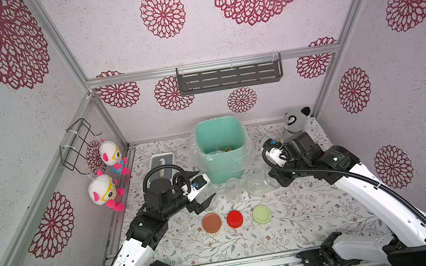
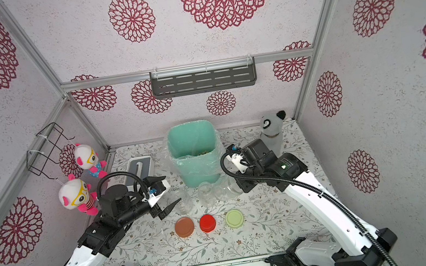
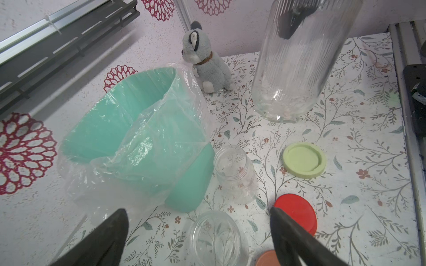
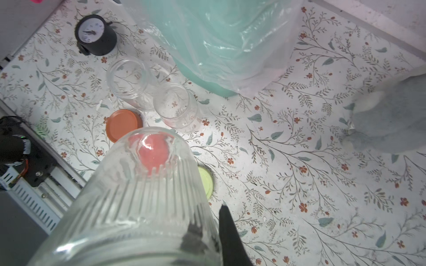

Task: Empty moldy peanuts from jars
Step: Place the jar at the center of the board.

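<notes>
Right claw point(image 4: 207, 218): closed around the mouth end of the ribbed jar point(image 4: 143, 207). One dark finger lies outside the glass; another shows through it. The jar is tilted, base pointing toward the table point(image 1: 291, 227). Whether the base touches the table cannot be told. The glass is clear with vertical ribs, and the red lid point(image 1: 234, 218) shows through its base in the right wrist view.

Left claw point(image 3: 198, 211): spread wide, gripping nothing. The third jar point(image 3: 214, 235) stands upright and uncapped just ahead of it, between the two fingers, with no contact seen.

The middle jar point(image 3: 234, 172) is upright and uncapped, standing just beside the mint-green bin point(image 1: 223, 169). The table's leaf print shows through both small jars.

Moldy peanuts point(image 1: 227, 149): a small yellowish-brown cluster at the bottom of the bin, inside its clear plastic liner point(image 3: 147, 142). They are too small to make out singly.

Lids lie in a row on the table, nearer the robot than the jars: brown lid point(image 1: 211, 222), red lid, pale green lid point(image 1: 261, 214). They lie apart from one another.
</notes>
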Robot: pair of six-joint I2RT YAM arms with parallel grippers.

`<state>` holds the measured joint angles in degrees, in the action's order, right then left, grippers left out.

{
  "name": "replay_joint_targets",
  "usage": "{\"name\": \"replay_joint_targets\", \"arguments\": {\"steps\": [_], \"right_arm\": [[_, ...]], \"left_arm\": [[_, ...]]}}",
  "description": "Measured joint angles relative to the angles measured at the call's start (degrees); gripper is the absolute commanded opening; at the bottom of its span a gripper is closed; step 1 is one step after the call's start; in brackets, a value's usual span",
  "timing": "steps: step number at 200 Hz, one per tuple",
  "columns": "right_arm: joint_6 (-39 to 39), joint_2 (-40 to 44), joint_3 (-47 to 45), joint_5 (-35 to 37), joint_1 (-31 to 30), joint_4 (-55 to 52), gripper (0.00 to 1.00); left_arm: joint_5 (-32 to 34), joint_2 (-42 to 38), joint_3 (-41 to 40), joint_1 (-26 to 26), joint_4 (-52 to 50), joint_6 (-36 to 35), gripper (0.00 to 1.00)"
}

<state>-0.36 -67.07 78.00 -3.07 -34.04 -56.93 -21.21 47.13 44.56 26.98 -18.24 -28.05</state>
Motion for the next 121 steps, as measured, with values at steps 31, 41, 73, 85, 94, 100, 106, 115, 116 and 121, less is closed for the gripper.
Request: {"name": "replay_joint_targets", "arguments": {"steps": [31,41,73,85,94,100,106,115,116,121], "right_arm": [[1.51,-0.33,-3.65,4.94,0.09,0.02,0.0],[2.08,-1.11,-4.72,5.97,0.17,0.13,0.0],[5.09,-4.66,-8.13,7.58,0.85,1.95,0.0],[6.23,-6.21,-8.9,7.91,1.33,2.71,0.0],[7.13,-7.54,-9.14,8.31,1.7,3.17,0.0],[7.65,-8.46,-9.14,8.66,1.88,3.39,0.0],[8.13,-9.33,-9.11,8.96,2.01,3.65,0.0],[8.98,-10.71,-9.11,9.38,2.16,4.24,0.0],[9.09,-10.95,-9.11,9.42,2.16,4.33,0.0],[9.49,-11.65,-9.11,9.66,2.23,4.72,0.0]], "left_arm": [[-0.87,-1.68,-1.81,0.0,-0.52,0.26,0.97],[-1.09,-2.25,-2.73,0.0,-0.61,0.59,0.97],[-0.98,-5.29,-6.56,0.0,-0.63,1.9,0.97],[-0.7,-6.29,-7.82,0.0,-0.63,2.38,0.97],[-0.42,-6.71,-8.55,0.0,-0.63,2.71,0.97],[-0.22,-6.93,-8.96,0.0,-0.63,2.86,0.97],[0.02,-7.1,-9.38,0.0,-0.66,3.04,0.97],[0.35,-7.37,-9.97,0.0,-0.63,3.26,0.97],[0.39,-7.39,-10.01,0.0,-0.63,3.28,0.97],[0.61,-7.54,-10.36,0.0,-0.66,3.34,0.97]]}}
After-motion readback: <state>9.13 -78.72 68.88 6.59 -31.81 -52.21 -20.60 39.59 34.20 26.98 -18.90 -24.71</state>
